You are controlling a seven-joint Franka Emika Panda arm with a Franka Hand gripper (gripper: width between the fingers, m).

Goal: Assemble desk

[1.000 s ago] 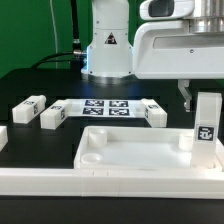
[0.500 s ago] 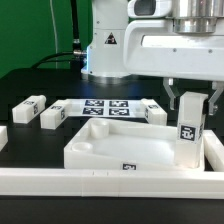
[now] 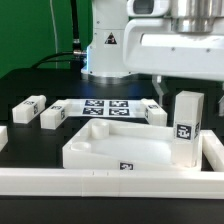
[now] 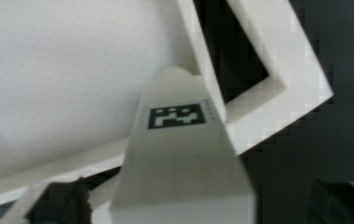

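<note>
The white desk top tray [image 3: 110,153] lies at the middle, rim up, with a tag on its near wall. One leg block [image 3: 186,125] stands upright at the tray's corner on the exterior view's right, tag facing the camera. My gripper [image 3: 186,93] is above it and open at its upper end; one dark finger [image 3: 160,90] shows beside it. In the wrist view the leg block [image 4: 177,130] runs from my gripper [image 4: 192,208] down toward the tray's rim [image 4: 291,62]. Three more leg blocks lie on the table [image 3: 29,106], [image 3: 52,117], [image 3: 154,112].
The marker board [image 3: 105,108] lies flat behind the tray. Low white border rails run along the front [image 3: 100,186] and the exterior view's right [image 3: 213,150]. The robot base [image 3: 108,50] stands at the back.
The gripper moved the leg block toward the exterior view's left, together with the tray. The tray turned and shifted leftward, so its tagged near wall now shows. The leg stayed at the same height.
</note>
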